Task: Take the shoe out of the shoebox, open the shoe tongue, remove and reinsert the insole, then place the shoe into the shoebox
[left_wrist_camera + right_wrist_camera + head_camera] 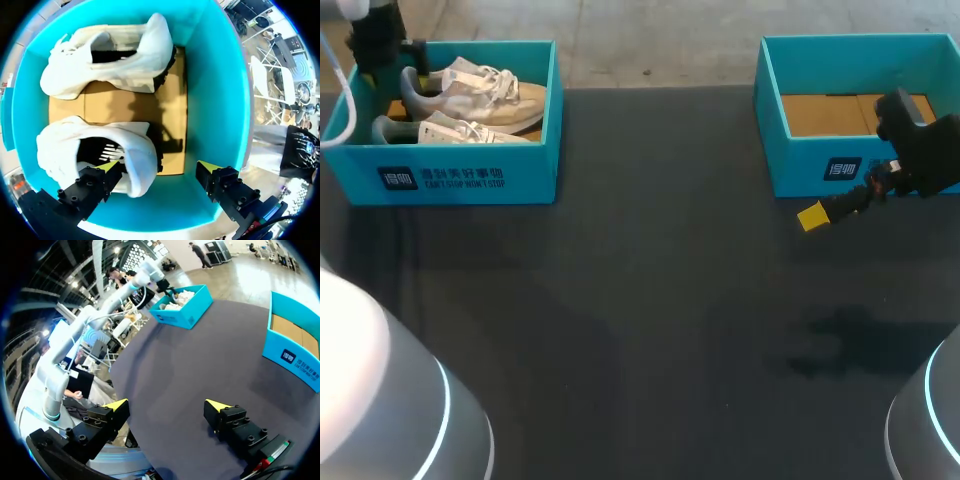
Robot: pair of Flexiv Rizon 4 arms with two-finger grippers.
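Left end effector (160, 170) wide above the shoebox (222, 100); I'd centre on the heel of the shoe (75, 145) under it before closing.

A dark, matte counter (650, 300) took up most of the head view, its surface a plain grey-black. Two open-topped teal boxes stood directly on it, both near its far edge and well apart from each other. The left shoebox (460, 175) sat at about ten o'clock, with a long wall carrying dark print turned toward the near side. The right shoebox (800, 165) sat at about two o'clock, a small printed label on its near wall and its brown cardboard floor showing; its right end ran out of view. At about five o'clock a slightly darker blotch marked the counter's surface.
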